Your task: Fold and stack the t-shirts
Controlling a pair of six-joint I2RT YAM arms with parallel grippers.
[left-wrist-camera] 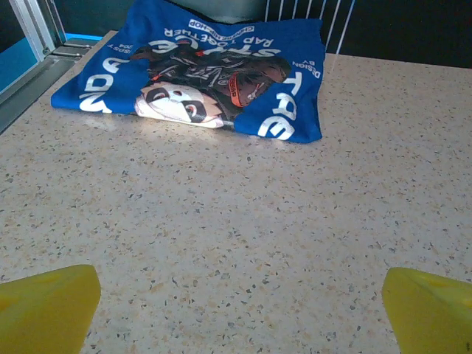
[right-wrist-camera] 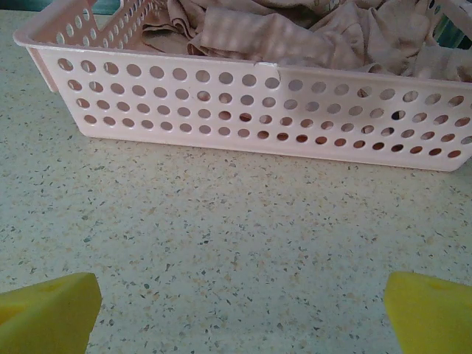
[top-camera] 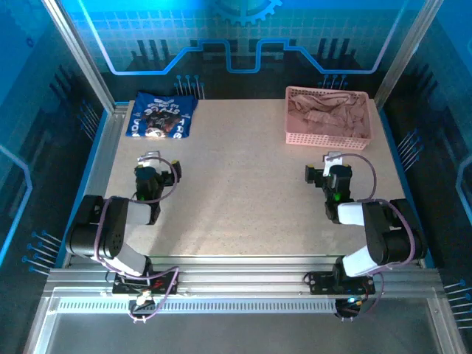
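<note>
A folded navy blue t-shirt (top-camera: 161, 115) with a white-and-red print lies at the far left corner of the table; the left wrist view has it straight ahead (left-wrist-camera: 199, 74). A dusty pink t-shirt (top-camera: 324, 112) sits crumpled inside the pink basket (top-camera: 327, 138) at the far right, its folds rising over the basket wall (right-wrist-camera: 295, 33). My left gripper (top-camera: 156, 161) stands open over bare tabletop, well short of the blue shirt, its yellow fingertips (left-wrist-camera: 44, 306) wide apart. My right gripper (top-camera: 328, 164) is open too, just in front of the basket, with nothing between its fingertips (right-wrist-camera: 431, 310).
The perforated basket wall (right-wrist-camera: 251, 103) stands close ahead of the right gripper. Metal rails border the table on the left (top-camera: 99, 144) and along the near edge (top-camera: 243, 284). Bare speckled tabletop (top-camera: 240, 184) spreads between the two arms.
</note>
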